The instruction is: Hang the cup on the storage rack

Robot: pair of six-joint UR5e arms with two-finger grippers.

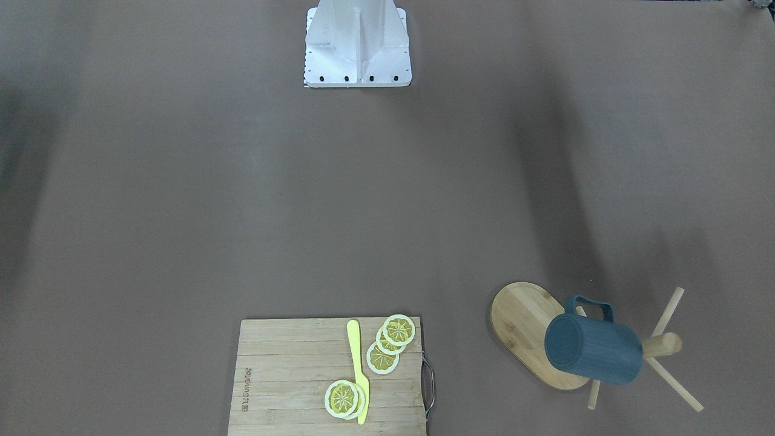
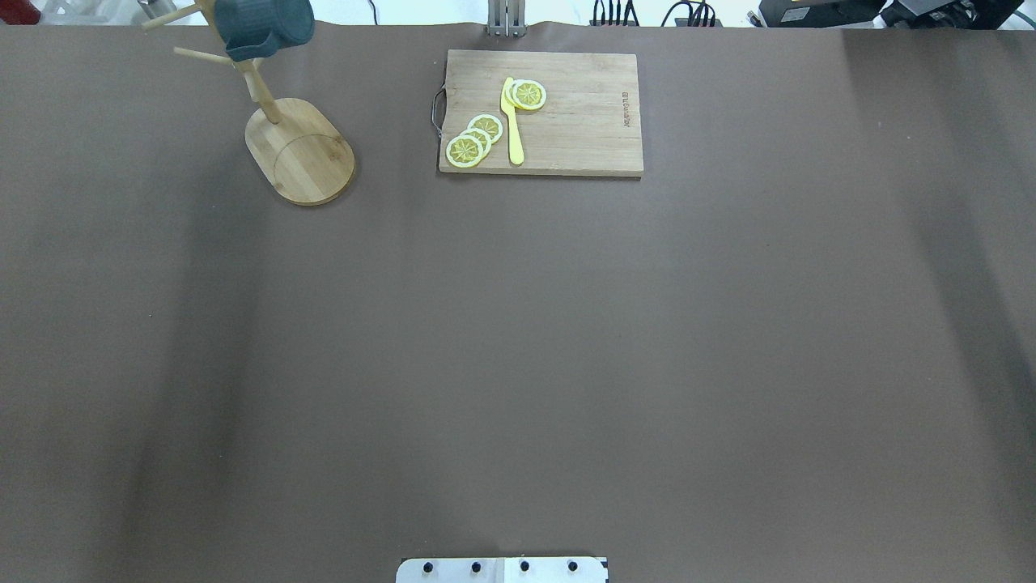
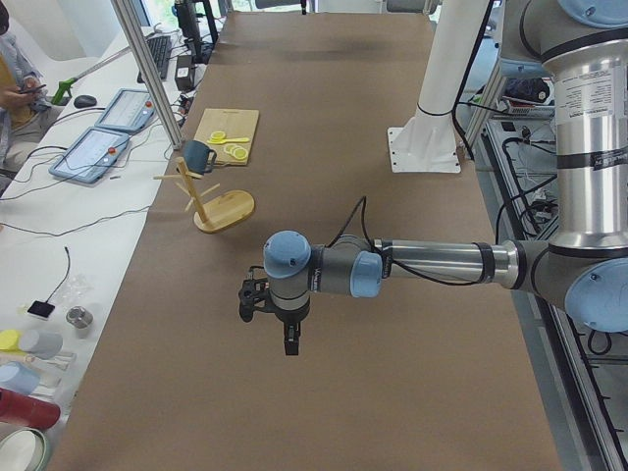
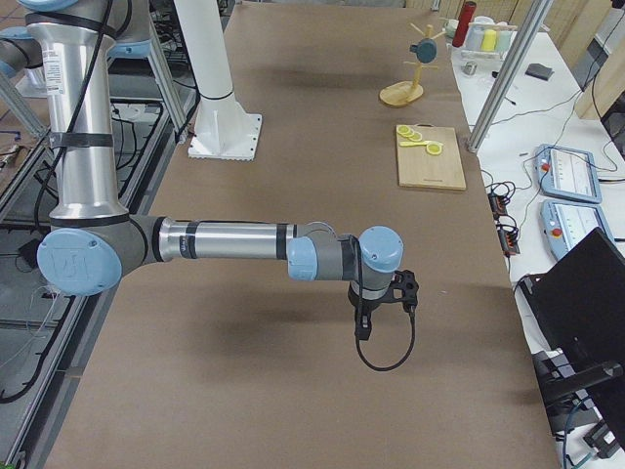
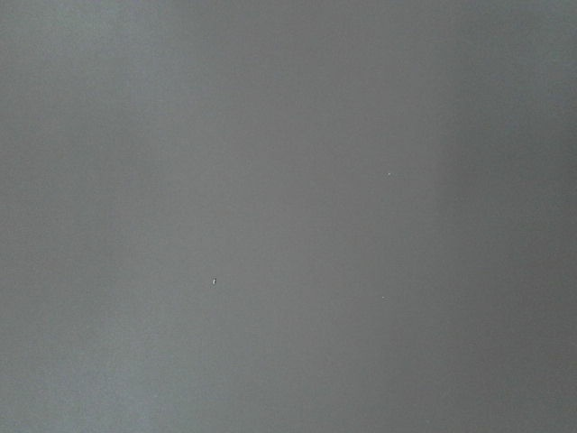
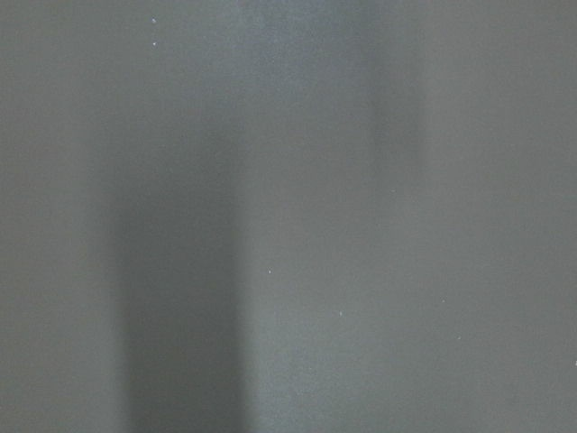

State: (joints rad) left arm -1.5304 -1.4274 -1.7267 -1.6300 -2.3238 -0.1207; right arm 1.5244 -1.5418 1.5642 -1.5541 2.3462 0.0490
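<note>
We found the storage rack [image 2: 301,155] at the far edge of the counter [image 2: 518,348], on the robot's left side, with the cup [image 2: 263,24] hung on a peg above its base. To the rack's right, well apart, lay the cutting board [image 2: 583,121]. On it the knife [image 2: 515,146] lay between two groups of lemon slices [image 2: 465,150].

**Tools unreadable, cup clipped**

The left tool [image 3: 291,345] and right tool [image 4: 361,330] show only in the side views, too small to judge their jaws. Overhead, the top edge clips the cup [image 2: 263,28] and the rack [image 2: 301,152]. From the front, the cup covers most of the rack's post, and the board [image 1: 284,375] runs off the bottom edge.
</note>
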